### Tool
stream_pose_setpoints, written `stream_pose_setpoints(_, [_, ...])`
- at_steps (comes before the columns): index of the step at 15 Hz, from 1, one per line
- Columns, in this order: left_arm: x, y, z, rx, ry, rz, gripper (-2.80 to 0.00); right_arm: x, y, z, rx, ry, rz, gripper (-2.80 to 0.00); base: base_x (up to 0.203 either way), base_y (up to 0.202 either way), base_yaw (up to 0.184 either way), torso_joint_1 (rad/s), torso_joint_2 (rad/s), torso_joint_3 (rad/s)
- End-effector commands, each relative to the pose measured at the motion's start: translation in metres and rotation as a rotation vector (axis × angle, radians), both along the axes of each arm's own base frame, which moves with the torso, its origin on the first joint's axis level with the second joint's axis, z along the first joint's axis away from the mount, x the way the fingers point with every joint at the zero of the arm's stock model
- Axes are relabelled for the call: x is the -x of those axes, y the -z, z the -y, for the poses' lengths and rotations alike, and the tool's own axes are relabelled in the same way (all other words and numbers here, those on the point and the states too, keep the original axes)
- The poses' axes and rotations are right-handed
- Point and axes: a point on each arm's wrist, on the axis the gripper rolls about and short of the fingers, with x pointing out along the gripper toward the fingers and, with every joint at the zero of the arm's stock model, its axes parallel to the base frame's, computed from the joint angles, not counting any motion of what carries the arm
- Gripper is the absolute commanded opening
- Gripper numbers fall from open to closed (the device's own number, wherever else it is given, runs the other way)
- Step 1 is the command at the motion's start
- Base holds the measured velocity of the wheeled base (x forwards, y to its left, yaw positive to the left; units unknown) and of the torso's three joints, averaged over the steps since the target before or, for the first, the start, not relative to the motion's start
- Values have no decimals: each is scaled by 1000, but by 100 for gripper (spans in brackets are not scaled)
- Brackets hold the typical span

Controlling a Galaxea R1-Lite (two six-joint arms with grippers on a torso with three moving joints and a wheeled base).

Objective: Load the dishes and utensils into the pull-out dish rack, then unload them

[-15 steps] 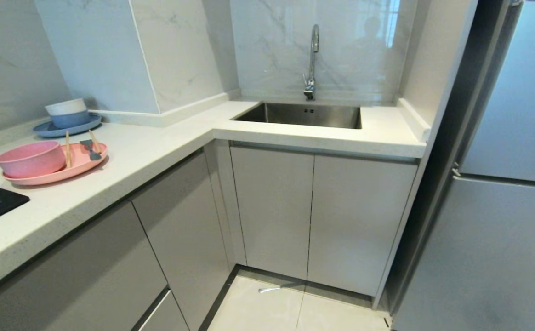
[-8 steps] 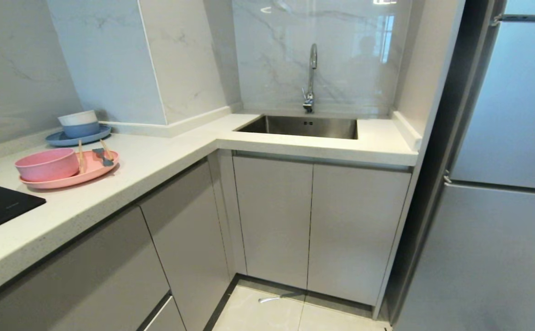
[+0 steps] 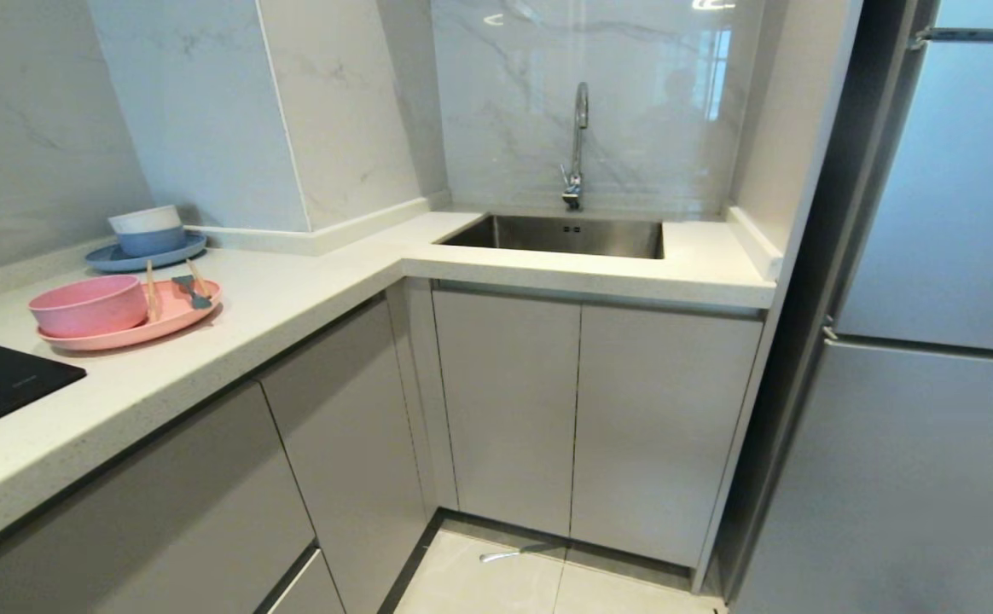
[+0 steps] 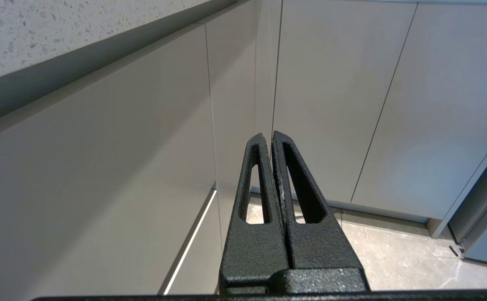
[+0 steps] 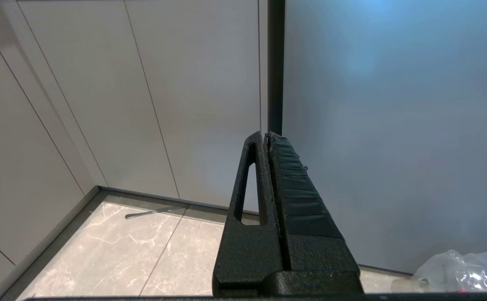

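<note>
A: Stock?
B: Pink bowl [image 3: 87, 304] is sitting on pink plate [image 3: 164, 314], chopsticks [image 3: 151, 290] and fork [image 3: 192, 291] alongside, far left on the counter [image 3: 309, 281].
A: Rack?
B: Not showing; likely behind closed fronts.
A: Grippers?
B: Left gripper [image 4: 267, 139] and right gripper [image 5: 265, 136] are hanging low, fingers together, empty. Opening step is pending; next, finding and pulling the rack.

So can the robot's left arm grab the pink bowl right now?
Probably not yet. The left gripper hangs shut, low by the cabinet doors, while the pink bowl sits up on the counter.

Matte pink bowl [image 3: 87, 304] and plate [image 3: 174, 312] sitting on speckled stone counter [image 3: 292, 294]; brushed steel sink [image 3: 560, 235]; glossy marbled wall tiles [image 3: 599, 102] reflecting light; rough black gripper [image 4: 267, 136] casting.
</note>
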Motion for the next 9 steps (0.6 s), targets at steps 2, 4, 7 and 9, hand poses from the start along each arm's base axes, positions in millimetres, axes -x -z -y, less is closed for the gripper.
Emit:
stream_pose_setpoints(2, [0,0,0,0,1,0,-280,0,0,0,1,0,-1,-280,0,0,0,0,0,0])
stream_pose_setpoints(4, [0,0,0,0,-1,-1,-280,0,0,0,-5,0,-1,-280,0,0,0,0,0,0])
stream_pose_setpoints(7, [0,0,0,0,0,1,-280,0,0,0,-8,0,-1,-280,0,0,0,0,0,0])
stream_pose_setpoints(9, [0,0,0,0,0,-1,-280,0,0,0,-8,0,-1,-280,0,0,0,0,0,0])
